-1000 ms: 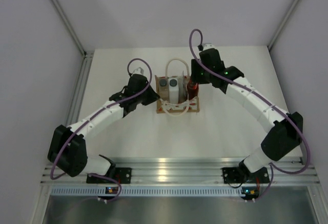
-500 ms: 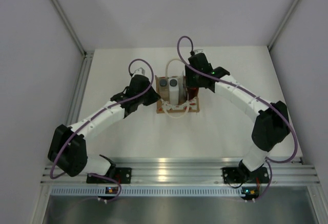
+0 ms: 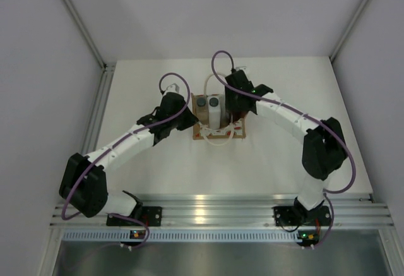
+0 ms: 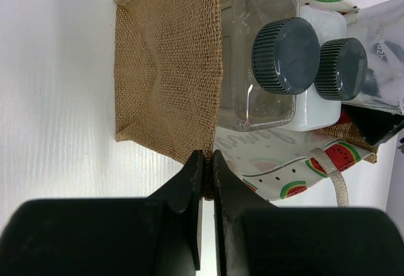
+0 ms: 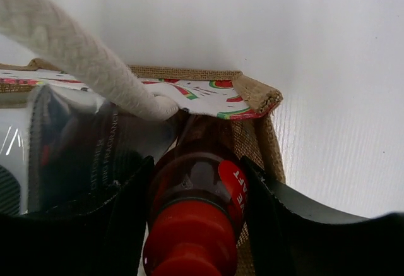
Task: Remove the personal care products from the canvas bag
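Left tool (image 4: 205, 162) clenched on tan woven canvas bag's (image 4: 167, 67) wall; slim red bottle (image 5: 196, 206) stands in the bag between right tool's (image 5: 196, 162) fingers, grip unclear, so clamp below neck and lift straight, dodging the cream rope handle (image 5: 82, 61) just ahead.

I get bright, even light washing out the white table (image 3: 158, 156), glare along the metal rail (image 3: 214, 203) at its near edge, and the rope handle (image 5: 69, 42) blurred in the right wrist view.
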